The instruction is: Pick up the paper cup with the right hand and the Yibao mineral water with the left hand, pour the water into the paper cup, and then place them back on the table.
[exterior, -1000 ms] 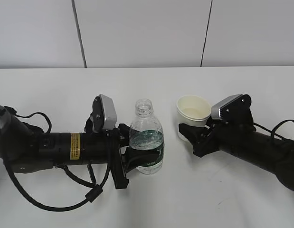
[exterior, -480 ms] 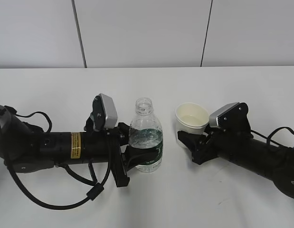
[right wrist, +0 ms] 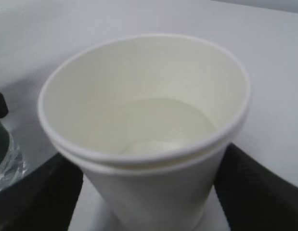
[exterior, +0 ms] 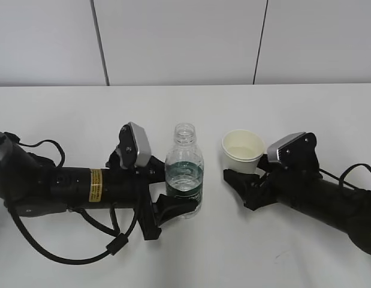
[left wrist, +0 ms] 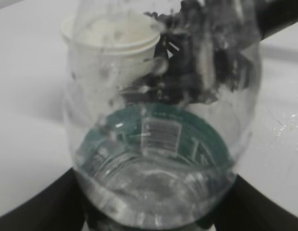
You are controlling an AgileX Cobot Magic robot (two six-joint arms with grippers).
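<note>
The Yibao mineral water (exterior: pixel 184 173) stood straight up on the white counter (exterior: pixel 191 108), a little left of the middle. Its long side ran up and down, and its top had no cap. The left hand (exterior: pixel 71 185) lay low along the counter and reached in from the left. Its claw (exterior: pixel 173 201) sat around the bottom of the bottle, one finger on each side. I could not tell if the fingers pressed on the bottle or had let go.

The paper cup (exterior: pixel 243 151) stood upright just to the right of the bottle, with a gap between them. A little water showed at its bottom in the right wrist view. The right hand (exterior: pixel 317 192) reached in from the right. Its claw (exterior: pixel 248 180) sat around the cup's lower part, and I could not tell if it squeezed.

Each arm was nearest its own thing. Both things looked set down, so I think the next move was to pull each claw straight back. The bottle and cup stood close, so a bump could tip one.
</note>
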